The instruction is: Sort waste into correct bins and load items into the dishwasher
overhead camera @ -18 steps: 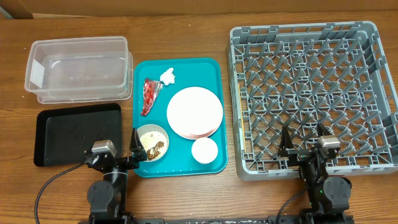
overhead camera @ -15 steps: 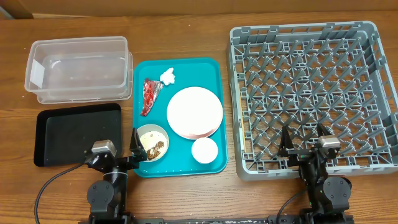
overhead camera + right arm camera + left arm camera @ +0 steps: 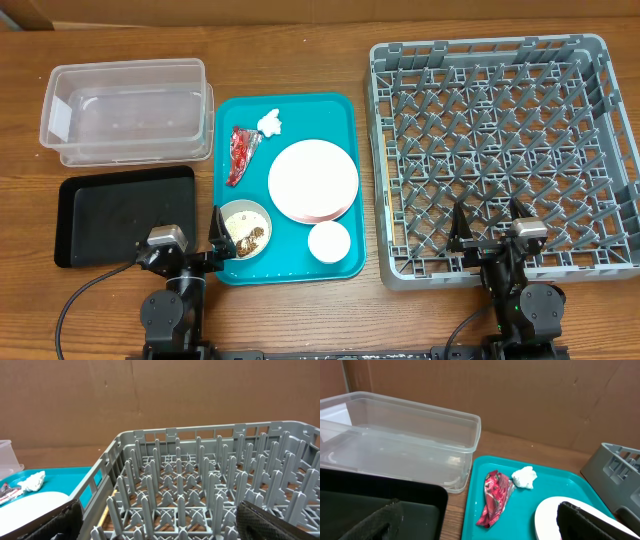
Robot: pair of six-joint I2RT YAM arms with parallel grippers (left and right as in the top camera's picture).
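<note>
Motion is not detected across the last half second: both arms remain parked at the table's near edge, and nothing has been sorted or loaded, so the task is judged barely begun. The left gripper [image 3: 479,507] is held spread wide, empty; the wrapper [image 3: 495,497] and tissue [image 3: 525,477] lie ahead on the tray [image 3: 555,485], untouched. The right gripper [image 3: 157,507], likewise spread, faces the rack [image 3: 200,485].
</note>
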